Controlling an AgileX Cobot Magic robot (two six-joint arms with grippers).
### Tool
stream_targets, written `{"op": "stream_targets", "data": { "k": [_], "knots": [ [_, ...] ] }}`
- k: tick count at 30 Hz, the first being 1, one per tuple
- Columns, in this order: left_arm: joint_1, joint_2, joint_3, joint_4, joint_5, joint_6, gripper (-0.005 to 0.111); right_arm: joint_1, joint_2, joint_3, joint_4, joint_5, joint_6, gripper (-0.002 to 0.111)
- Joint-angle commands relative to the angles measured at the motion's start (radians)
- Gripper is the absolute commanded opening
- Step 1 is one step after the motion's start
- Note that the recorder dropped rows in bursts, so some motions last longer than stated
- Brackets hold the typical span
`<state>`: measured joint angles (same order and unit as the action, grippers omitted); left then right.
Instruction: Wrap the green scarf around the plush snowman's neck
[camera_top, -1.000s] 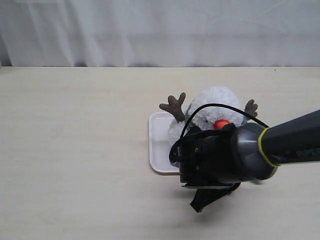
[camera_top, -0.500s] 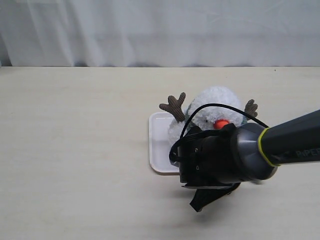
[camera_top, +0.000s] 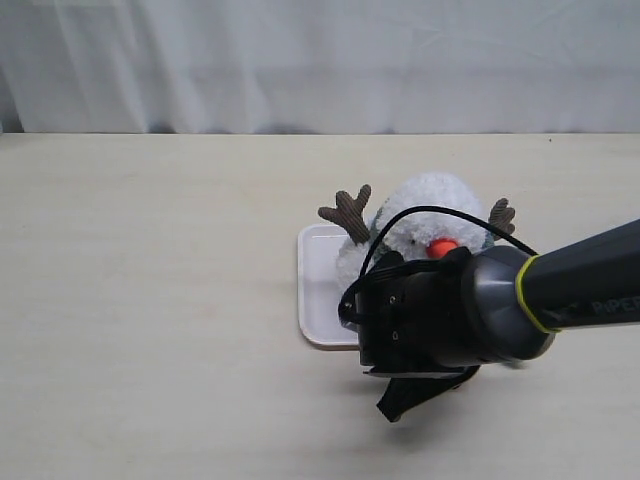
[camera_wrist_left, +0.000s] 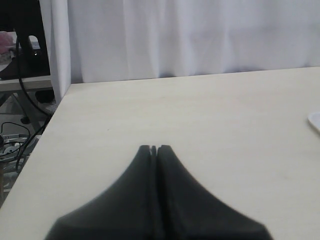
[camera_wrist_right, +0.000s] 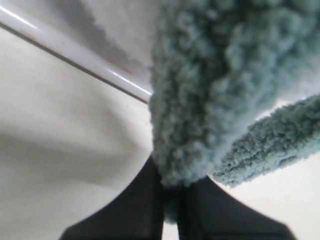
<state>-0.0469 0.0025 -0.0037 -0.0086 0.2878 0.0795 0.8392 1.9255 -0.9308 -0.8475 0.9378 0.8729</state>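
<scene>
The plush snowman (camera_top: 430, 208) stands on a white tray (camera_top: 316, 290), its orange nose (camera_top: 441, 246) and brown twig arms showing above my right arm. A sliver of the green scarf (camera_top: 374, 229) shows at its neck; the body is hidden behind the arm. My right gripper (camera_top: 400, 400) hangs in front of the snowman, near the table's front. In the right wrist view the right gripper (camera_wrist_right: 171, 182) is shut on a fuzzy fold of the green scarf (camera_wrist_right: 200, 100), with another stretch of it trailing alongside. My left gripper (camera_wrist_left: 154, 148) is shut with nothing in it, over bare table.
The tray's rim (camera_wrist_right: 75, 52) runs close beside the held scarf, and its edge (camera_wrist_left: 316, 120) just shows in the left wrist view. A white curtain (camera_top: 320, 60) hangs behind the table's far edge. Cables and furniture (camera_wrist_left: 20, 55) stand beyond one table side.
</scene>
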Motion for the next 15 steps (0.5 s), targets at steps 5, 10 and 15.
{"op": "stream_targets", "data": {
  "k": [5, 10, 15],
  "knots": [
    [0.0, -0.003, 0.004, 0.0, -0.01, -0.006, 0.0, 0.001, 0.002, 0.007, 0.014, 0.009, -0.052, 0.024],
    [0.0, -0.003, 0.004, 0.0, -0.01, -0.006, 0.0, 0.001, 0.002, 0.007, 0.027, 0.07, -0.052, 0.049],
    [0.0, -0.003, 0.004, 0.0, -0.01, -0.006, 0.0, 0.001, -0.012, 0.007, 0.089, 0.107, -0.081, 0.053]
  ]
}}
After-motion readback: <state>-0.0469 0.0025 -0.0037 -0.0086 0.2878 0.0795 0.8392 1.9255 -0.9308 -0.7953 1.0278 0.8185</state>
